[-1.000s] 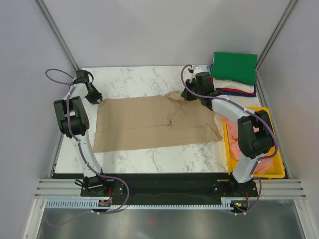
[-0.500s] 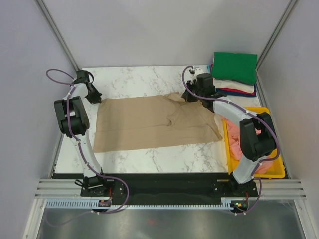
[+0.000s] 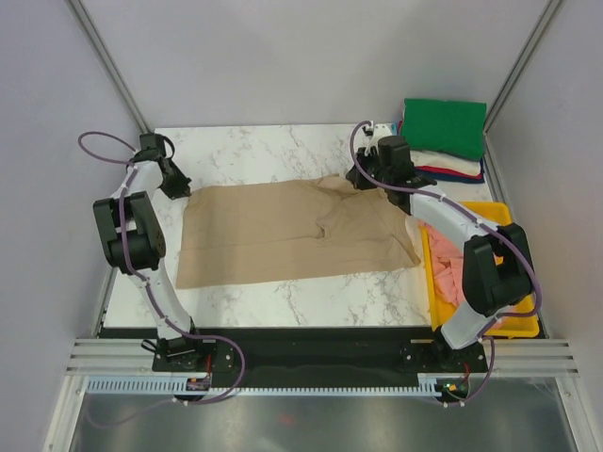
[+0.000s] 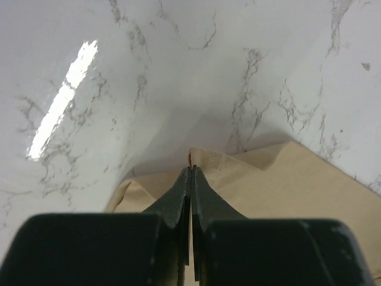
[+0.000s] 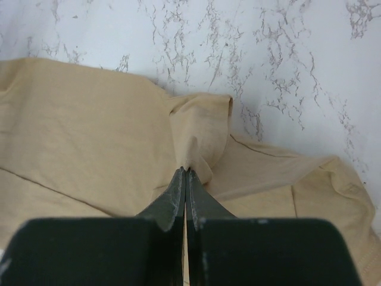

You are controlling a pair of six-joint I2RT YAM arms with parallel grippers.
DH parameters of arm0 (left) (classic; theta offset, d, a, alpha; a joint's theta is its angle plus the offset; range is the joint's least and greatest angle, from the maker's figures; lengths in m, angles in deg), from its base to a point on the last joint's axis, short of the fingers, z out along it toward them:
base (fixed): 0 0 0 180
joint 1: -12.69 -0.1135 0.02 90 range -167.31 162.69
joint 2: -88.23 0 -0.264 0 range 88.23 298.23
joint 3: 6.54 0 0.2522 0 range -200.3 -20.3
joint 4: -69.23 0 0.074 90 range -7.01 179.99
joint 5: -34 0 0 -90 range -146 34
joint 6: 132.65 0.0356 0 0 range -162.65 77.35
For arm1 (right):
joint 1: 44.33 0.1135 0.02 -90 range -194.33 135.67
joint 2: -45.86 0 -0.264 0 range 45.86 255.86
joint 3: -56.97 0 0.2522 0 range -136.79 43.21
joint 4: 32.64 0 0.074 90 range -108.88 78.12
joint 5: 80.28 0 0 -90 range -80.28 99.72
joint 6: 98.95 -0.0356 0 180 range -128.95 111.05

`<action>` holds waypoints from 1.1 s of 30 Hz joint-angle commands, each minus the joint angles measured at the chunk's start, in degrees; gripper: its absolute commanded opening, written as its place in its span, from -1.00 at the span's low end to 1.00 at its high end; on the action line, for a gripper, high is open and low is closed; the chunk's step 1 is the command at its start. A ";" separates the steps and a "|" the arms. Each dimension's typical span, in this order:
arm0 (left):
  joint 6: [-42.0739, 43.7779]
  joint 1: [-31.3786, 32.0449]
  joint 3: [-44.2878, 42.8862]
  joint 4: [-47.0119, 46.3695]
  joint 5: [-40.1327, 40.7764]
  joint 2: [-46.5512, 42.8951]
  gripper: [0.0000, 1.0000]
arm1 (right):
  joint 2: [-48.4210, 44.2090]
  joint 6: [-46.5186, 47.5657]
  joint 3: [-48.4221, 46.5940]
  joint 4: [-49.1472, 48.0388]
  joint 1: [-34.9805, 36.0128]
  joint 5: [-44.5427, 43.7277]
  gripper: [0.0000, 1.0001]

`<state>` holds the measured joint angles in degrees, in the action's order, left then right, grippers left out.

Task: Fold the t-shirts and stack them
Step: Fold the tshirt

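Note:
The tan t-shirt (image 3: 287,231) lies spread across the middle of the marble table. My left gripper (image 3: 182,188) is shut on its far left corner, where the hem (image 4: 205,161) is pinched and lifted off the table. My right gripper (image 3: 360,181) is shut on the shirt's far right part, pinching a raised fold (image 5: 199,134) of the tan fabric. A stack of folded shirts (image 3: 443,141), green on top with white and red below, sits at the far right corner. Pink fabric (image 3: 452,273) lies in the yellow tray.
The yellow plastic tray (image 3: 520,315) stands along the table's right edge, close to the right arm. Grey walls enclose the table on three sides. Bare marble (image 3: 264,151) shows behind the tan shirt and in front of it.
The right arm has shifted slightly right and back, still holding the shirt. The left arm has swung a little to the left. The tan shirt's back edge is barely moved.

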<state>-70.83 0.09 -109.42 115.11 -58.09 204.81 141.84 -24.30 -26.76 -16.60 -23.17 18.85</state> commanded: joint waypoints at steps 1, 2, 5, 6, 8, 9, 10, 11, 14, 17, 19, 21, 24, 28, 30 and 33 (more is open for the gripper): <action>-2.23 0.12 2.71 0.05 -0.03 -8.63 -0.96 | -6.06 1.20 2.56 -0.97 0.10 -0.07 -1.00; -2.49 0.03 3.51 0.05 0.50 -10.12 -0.96 | -6.77 1.38 3.43 -0.88 0.10 -0.25 -1.00; -2.93 -1.28 7.11 -0.13 1.56 -15.05 -0.96 | -10.28 1.99 6.95 -0.53 0.01 -3.40 -1.00; -3.02 -1.81 8.08 -0.21 1.82 -16.19 -0.96 | -12.12 2.08 8.78 -0.35 -0.07 -4.28 -1.00; -3.10 -2.86 10.98 -0.56 1.91 -18.75 -0.96 | -13.89 1.82 10.73 -0.35 -0.51 -5.87 -1.00; -3.02 -3.13 11.86 -0.74 1.91 -19.45 -0.96 | -15.29 1.56 12.48 -0.44 -0.69 -6.22 -1.00; -2.93 -3.39 13.17 -1.00 1.91 -20.32 -0.96 | -15.91 1.03 13.28 -0.53 -0.95 -6.57 -1.00; -2.75 -3.66 13.79 -0.92 2.00 -20.68 -0.96 | -16.44 0.68 14.16 -0.44 -1.30 -7.01 -1.00; -2.49 -3.84 15.64 -1.18 1.91 -21.56 -0.96 | -18.37 -0.55 17.15 -0.88 -2.09 -8.41 -1.00; -2.05 -3.92 17.05 -1.44 4.11 -22.18 -0.96 | -20.83 -1.52 20.05 -1.75 -2.80 -8.77 -1.00; -1.79 -4.01 17.66 -1.45 5.25 -22.18 -0.96 | -22.77 -1.87 21.63 -1.76 -2.97 -8.77 -1.00; -1.35 -4.27 18.02 -1.44 5.69 -22.27 -0.96 | -24.69 -2.40 23.29 -1.67 -3.15 -10.71 -1.00; -1.26 -4.27 18.63 -1.62 5.87 -22.62 -0.96 | -27.15 -3.28 25.23 -1.58 -3.15 -11.58 -1.00; -1.52 -4.27 19.68 -1.53 6.22 -24.11 -0.96 | -30.59 -4.07 27.34 -1.49 -3.33 -12.81 -1.00; -1.44 -4.19 20.65 -1.53 6.31 -25.07 -0.96 | -32.25 -4.42 28.31 -1.14 -3.24 -13.25 -1.00; -1.61 -4.19 21.79 -1.62 5.96 -25.96 -0.96 | -33.58 -4.94 29.54 -0.79 -3.24 -13.17 -1.00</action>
<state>-72.32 -3.84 -88.64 115.41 -53.52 182.01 110.32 -27.86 1.69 -16.58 -26.20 7.24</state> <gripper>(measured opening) 0.025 0.007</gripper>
